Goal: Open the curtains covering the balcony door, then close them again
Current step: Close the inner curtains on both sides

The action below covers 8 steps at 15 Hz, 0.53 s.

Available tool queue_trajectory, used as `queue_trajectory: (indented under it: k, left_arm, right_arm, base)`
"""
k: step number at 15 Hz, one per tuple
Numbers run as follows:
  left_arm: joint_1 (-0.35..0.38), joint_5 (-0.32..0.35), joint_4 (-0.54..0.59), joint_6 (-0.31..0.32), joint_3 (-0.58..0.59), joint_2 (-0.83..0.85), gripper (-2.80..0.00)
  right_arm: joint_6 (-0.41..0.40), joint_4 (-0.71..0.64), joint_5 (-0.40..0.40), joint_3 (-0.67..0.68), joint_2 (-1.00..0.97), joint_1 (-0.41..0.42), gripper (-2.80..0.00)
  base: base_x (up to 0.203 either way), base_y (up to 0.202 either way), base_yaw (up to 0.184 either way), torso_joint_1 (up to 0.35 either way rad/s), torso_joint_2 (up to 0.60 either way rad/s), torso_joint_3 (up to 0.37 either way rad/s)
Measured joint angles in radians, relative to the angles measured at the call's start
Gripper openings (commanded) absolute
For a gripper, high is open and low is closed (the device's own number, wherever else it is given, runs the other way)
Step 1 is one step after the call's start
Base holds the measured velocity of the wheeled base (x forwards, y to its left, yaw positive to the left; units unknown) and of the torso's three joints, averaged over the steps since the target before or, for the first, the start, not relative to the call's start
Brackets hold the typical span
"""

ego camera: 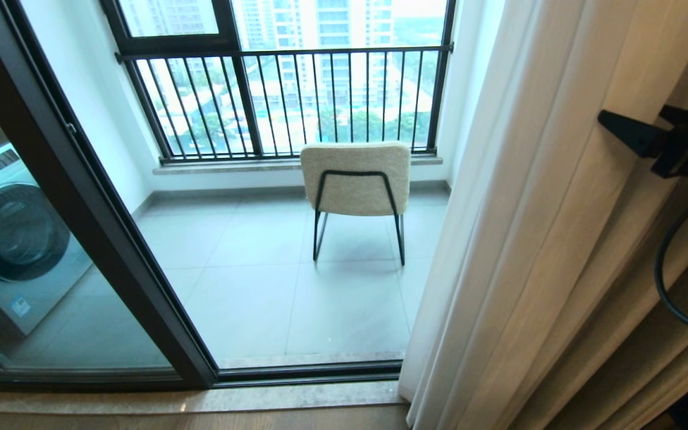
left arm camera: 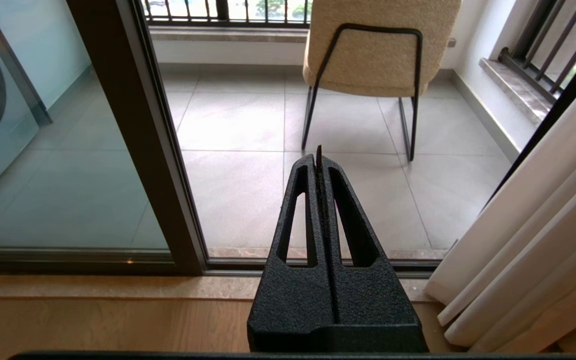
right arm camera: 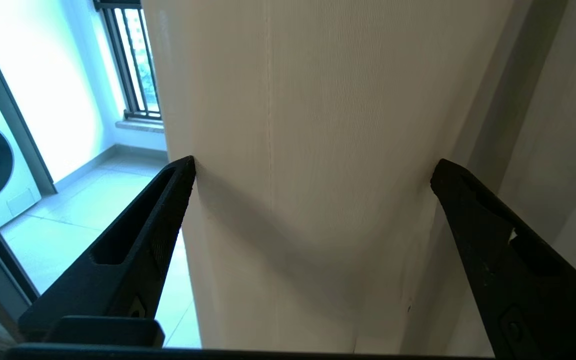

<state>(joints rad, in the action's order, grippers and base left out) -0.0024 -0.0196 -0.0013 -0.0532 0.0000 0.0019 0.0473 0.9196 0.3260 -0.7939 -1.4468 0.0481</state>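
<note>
The white curtains (ego camera: 499, 239) hang gathered in folds at the right, leaving the balcony door (ego camera: 81, 209) and the opening beside it uncovered. My right gripper (right arm camera: 313, 167) is raised against the curtains (right arm camera: 308, 125) and stands open. A broad fold of fabric fills the space between its spread fingers (right arm camera: 168, 200), and the tips touch the cloth. One black finger (ego camera: 630, 132) shows at the right edge of the head view. My left gripper (left arm camera: 318, 152) is parked low before the door's track, shut and empty. The curtains' hemmed bottom (left arm camera: 518, 240) hangs to its right.
A cream chair (ego camera: 356, 176) with black legs stands on the balcony tiles before the black-barred railing window (ego camera: 290, 101). A washing machine (ego camera: 9, 233) sits behind the left glass pane. Tan drapes (ego camera: 648, 269) hang right of the curtains, with a black cable (ego camera: 666, 280) looping in front.
</note>
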Motion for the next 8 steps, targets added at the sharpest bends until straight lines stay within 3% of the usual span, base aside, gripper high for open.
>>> queue_trajectory:
  k: [8]
  left_arm:
    - [0.000, -0.001, 0.000, 0.000, 0.000, 0.000, -2.80]
  right_arm:
    - [-0.024, 0.062, -0.006, -0.042, -0.080, -0.030, 0.00]
  base:
    - [0.000, 0.000, 0.000, 0.000, 0.00, 0.000]
